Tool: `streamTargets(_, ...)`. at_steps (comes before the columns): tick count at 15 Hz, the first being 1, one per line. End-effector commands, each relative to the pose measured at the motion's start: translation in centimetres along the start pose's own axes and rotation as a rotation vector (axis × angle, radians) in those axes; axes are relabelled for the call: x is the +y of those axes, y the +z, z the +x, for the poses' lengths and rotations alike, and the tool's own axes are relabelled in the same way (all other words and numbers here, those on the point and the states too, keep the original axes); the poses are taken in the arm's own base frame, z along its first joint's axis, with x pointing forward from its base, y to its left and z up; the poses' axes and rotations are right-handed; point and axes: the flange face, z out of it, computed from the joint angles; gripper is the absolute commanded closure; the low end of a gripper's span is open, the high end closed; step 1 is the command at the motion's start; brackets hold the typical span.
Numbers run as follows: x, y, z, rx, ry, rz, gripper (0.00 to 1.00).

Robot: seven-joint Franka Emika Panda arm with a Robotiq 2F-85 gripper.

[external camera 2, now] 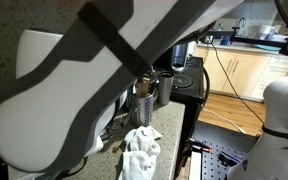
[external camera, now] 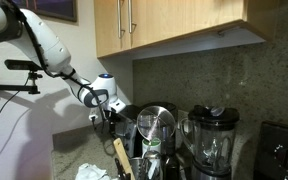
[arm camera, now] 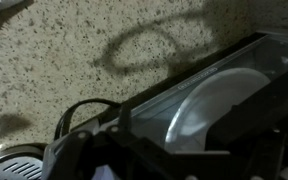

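In an exterior view my gripper [external camera: 106, 114] hangs from the white arm [external camera: 44, 45] over the back of the counter, just left of a shiny round steel disc [external camera: 156, 126]. Seen from the wrist, its dark fingers frame the bottom of the picture, spread wide with nothing gripped between them. Beyond them lies a black-edged box with a pale round thing inside on the speckled granite counter [arm camera: 74, 60]. A black cable [arm camera: 79, 108] loops beside it. In the opposite exterior view the arm [external camera 2: 84, 80] hides the gripper.
A glass blender [external camera: 212, 140] stands right of the steel disc, with a black appliance [external camera: 284, 150] further right. Wooden utensils [external camera: 119, 158] and a crumpled white cloth [external camera 2: 139, 152] lie toward the counter front. Wooden cabinets [external camera: 174, 25] hang overhead. A black stove stands by the counter's end.
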Motion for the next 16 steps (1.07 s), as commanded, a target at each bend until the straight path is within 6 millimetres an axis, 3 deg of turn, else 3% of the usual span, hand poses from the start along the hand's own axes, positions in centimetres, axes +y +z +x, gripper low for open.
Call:
streamTargets(1, -0.7, -0.8, -1.9, -0.001, -0.026, -0.023, 0.00)
streamTargets(6, -1.5, -1.2, -5.4, 0.015, -0.129, -0.040, 0.00)
streamTargets(16, -0.3, -1.4, -11.6, -0.006, -0.234, -0.092, 0.00)
